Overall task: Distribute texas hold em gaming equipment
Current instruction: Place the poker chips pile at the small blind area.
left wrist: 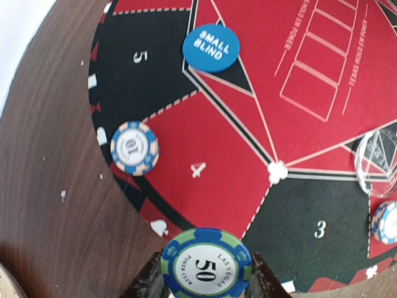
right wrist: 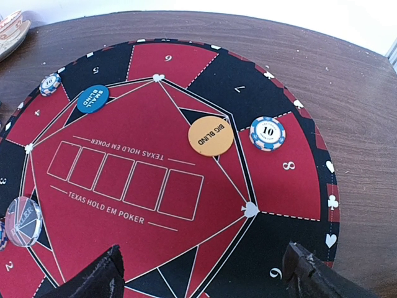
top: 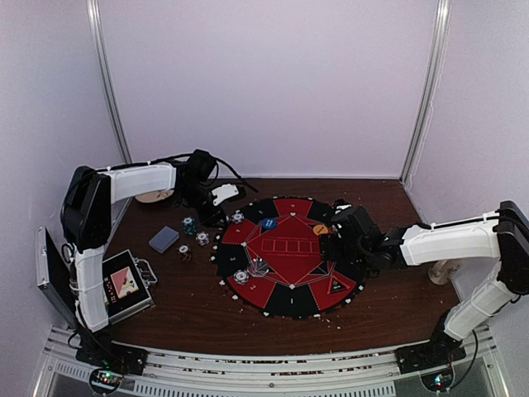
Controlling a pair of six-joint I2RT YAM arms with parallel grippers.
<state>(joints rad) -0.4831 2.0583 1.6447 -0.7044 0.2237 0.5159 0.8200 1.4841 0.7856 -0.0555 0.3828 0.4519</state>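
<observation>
From where I stand, the left gripper (left wrist: pixel 206 279) is clenched on the rim of a green and blue fifty chip (left wrist: pixel 206 261). It holds the chip just over the edge of the round poker mat (top: pixel 285 240) at about ten o'clock, near the line between seats 4 and 3. The right gripper (right wrist: pixel 205 273) hangs released and empty over the mat's three o'clock side.

Seat 4 already has a ten chip (left wrist: pixel 134 148), and the blue button (left wrist: pixel 210 47) lies inward of it towards eleven o'clock. The orange button (right wrist: pixel 211 135) sits near one o'clock, with another ten chip (right wrist: pixel 267 133) just beside it on seat 8. A clear disc (right wrist: pixel 23 221) rests at about eight o'clock. Off the mat at nine o'clock, the cards (top: pixel 164 239) and a few loose chips (top: pixel 189 225) wait on the desk (top: pixel 388 207).

The step looks like setting this chip on a seat, though I cannot tell whether seat 4 or seat 3 is meant. To do it well, I'd carry the chip further in, since dropping it here would leave it half off the rim. Then I'd bring it low, almost touching the felt, before the gripper lets go, so it lands flat and doesn't roll. Open only a little, lift straight up, and keep apart from the ten chip so it isn't nudged.
</observation>
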